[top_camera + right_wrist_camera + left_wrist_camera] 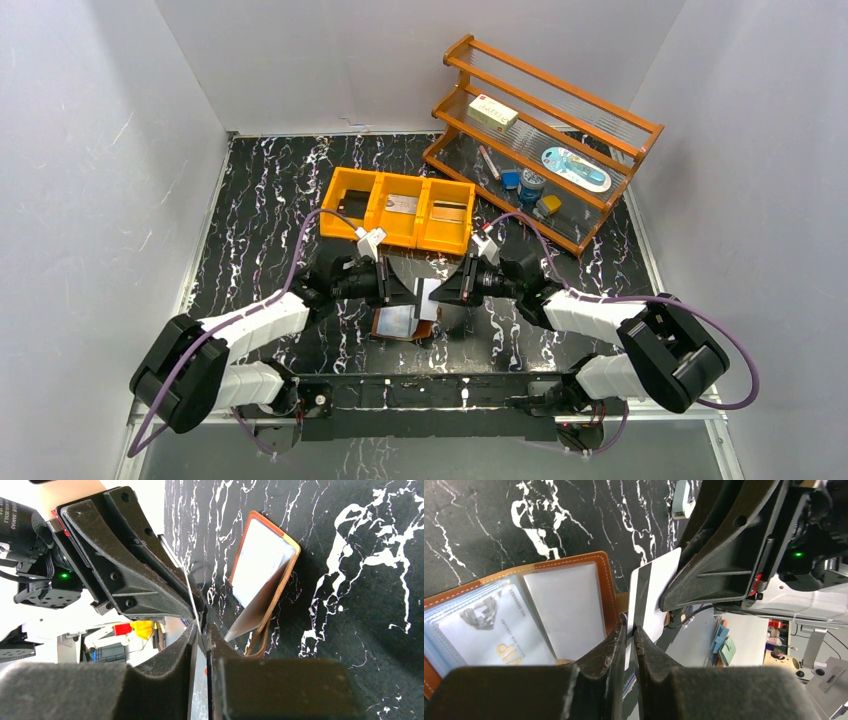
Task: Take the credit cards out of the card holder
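Note:
The card holder [405,325] lies open on the black marble table, brown leather with clear sleeves; it also shows in the left wrist view [600,565] and the right wrist view [260,565]. A pale card [489,635] sits in one sleeve. One credit card [427,297], silvery-white with a black stripe [654,595], is held above the holder, clear of it, edge-on in the right wrist view [186,582]. My left gripper [416,293] [630,629] is shut on one end of it. My right gripper [438,295] [201,627] is shut on the other end.
An orange three-compartment bin [345,190] stands just behind the grippers, with cards lying in its middle [403,204] and right [450,212] compartments. A wooden rack [560,100] with small items stands at the back right. White walls close in both sides.

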Motion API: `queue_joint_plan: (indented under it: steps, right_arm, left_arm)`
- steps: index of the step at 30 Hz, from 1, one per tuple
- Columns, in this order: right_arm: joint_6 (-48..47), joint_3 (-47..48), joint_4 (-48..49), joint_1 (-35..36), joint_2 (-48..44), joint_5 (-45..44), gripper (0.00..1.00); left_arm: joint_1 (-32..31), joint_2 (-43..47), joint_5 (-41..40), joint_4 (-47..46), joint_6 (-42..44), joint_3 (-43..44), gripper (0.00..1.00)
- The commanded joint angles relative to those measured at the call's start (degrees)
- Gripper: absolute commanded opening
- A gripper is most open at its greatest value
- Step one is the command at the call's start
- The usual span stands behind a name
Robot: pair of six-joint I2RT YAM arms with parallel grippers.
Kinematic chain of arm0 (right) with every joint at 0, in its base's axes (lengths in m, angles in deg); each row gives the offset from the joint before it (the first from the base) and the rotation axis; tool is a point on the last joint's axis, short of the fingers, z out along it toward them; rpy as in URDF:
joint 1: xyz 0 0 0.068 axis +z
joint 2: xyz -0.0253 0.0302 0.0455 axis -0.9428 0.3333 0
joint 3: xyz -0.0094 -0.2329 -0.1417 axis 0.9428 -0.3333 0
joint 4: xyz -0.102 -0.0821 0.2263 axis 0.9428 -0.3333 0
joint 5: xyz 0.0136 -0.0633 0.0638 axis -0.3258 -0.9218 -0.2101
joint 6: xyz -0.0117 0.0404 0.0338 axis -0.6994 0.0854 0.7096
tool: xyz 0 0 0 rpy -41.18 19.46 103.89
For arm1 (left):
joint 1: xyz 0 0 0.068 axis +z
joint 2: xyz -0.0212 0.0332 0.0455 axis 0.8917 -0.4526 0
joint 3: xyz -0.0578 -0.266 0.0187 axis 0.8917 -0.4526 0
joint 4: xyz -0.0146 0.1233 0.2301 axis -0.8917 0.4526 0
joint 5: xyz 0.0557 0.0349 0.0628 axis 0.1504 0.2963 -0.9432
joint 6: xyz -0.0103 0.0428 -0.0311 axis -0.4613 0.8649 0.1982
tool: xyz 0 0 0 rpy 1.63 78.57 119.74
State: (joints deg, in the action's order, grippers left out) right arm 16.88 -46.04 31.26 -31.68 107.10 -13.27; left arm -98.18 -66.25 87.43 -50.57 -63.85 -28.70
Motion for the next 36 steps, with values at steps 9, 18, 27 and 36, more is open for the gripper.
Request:
queue_joint_plan:
  steps: [9,18,27,36]
  right_arm:
    - [2.59,0.44,7.02,0.38,-1.01,2.62,0.22]
    - [3.18,0.13,6.10,0.36,-2.56,1.57,0.22]
    - [4.12,-0.24,6.56,0.41,-3.12,0.96,0.06]
    - [-3.02,5.78,-8.48,0.40,-5.46,-6.06,0.00]
  left_arm:
    - [-0.24,2.70,-2.28,-10.50,-5.85,-3.92,0.09]
    - [-0.23,5.55,-5.41,-9.50,-6.44,-5.65,0.09]
    - [-0.28,6.43,-6.53,-8.56,-6.44,-6.08,0.11]
    - [-0.24,10.65,-13.38,6.51,1.03,-1.02,0.39]
